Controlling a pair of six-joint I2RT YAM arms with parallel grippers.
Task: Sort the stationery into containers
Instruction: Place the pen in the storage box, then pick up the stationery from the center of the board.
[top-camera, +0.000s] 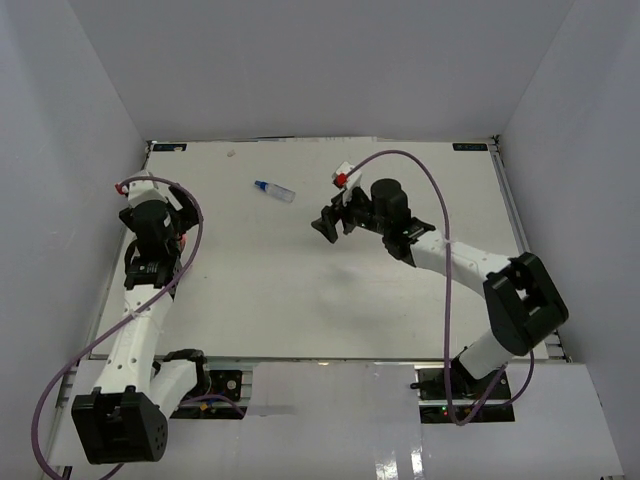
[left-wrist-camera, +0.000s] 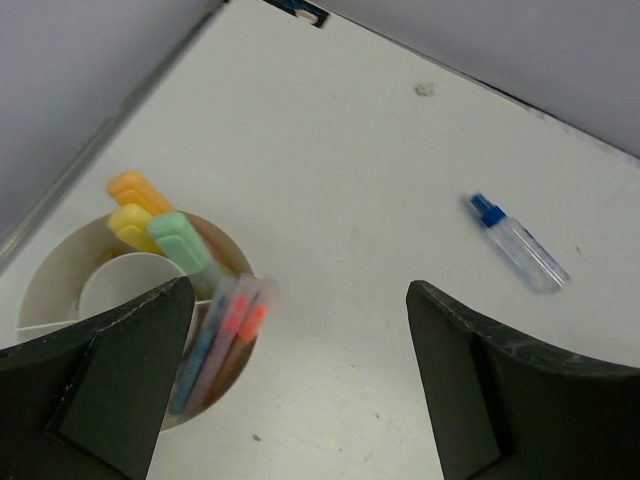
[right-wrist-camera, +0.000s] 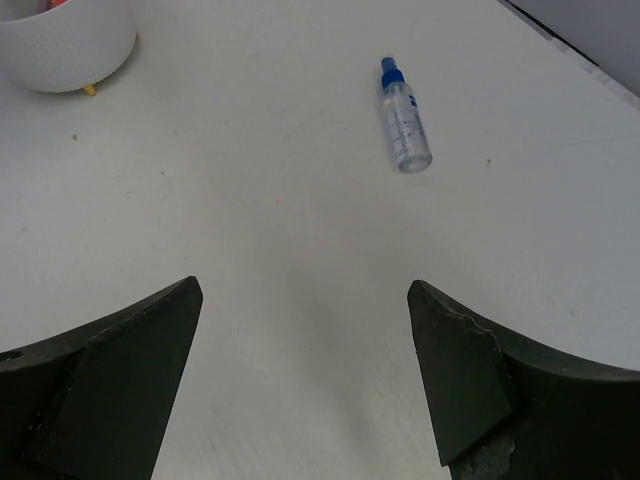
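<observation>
Left gripper, jaws apart and empty, hangs over the dish holding pens. Right gripper, also apart, faces the bottle lying alone on the table. Straddle the bottle's body crosswise, low, before closing

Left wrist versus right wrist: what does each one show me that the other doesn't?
Left wrist only: the inside of the dish, with yellow markers, a green marker and thinner pens in its compartments. Right wrist only: the dish's outer wall from the side, contents almost hidden. Both: the blue-capped bottle lying on the table, away from the dish.
</observation>
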